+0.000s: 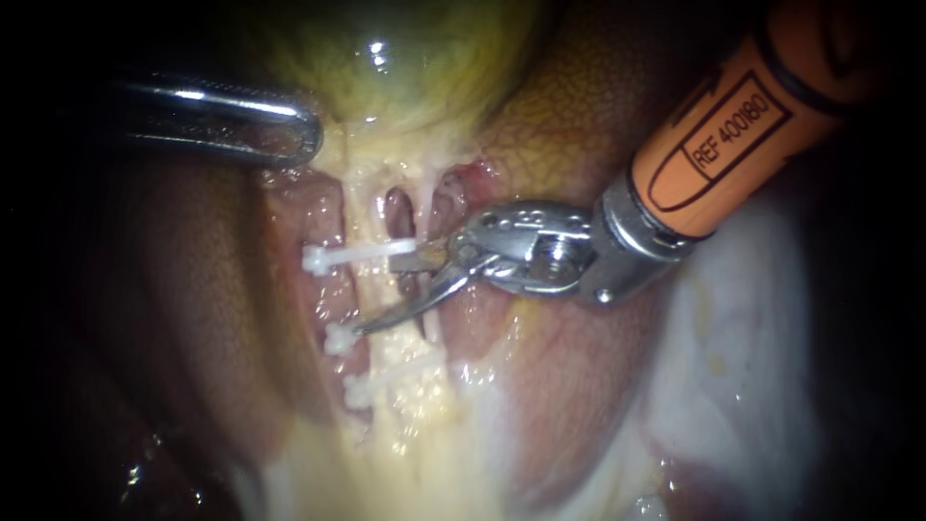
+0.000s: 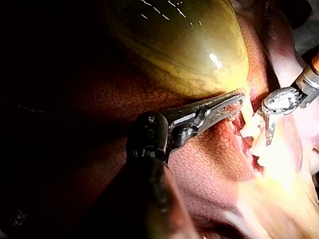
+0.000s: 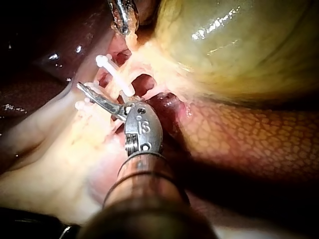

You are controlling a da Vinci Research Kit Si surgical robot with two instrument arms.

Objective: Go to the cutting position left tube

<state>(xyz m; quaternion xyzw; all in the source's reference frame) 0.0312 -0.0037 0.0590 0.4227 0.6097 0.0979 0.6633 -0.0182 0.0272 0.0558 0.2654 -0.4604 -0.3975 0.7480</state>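
Close view of a greenish gallbladder over reddish-brown liver. The left tube runs down from it as a pale strand crossed by three white clips. The right instrument, on an orange shaft, has its thin jaws spread open at this tube, between the upper and middle clips. The left instrument has its jaws clamped on pale tissue at the gallbladder's lower edge.

Darkness at the edges, strong light pooled in the middle, wet glints
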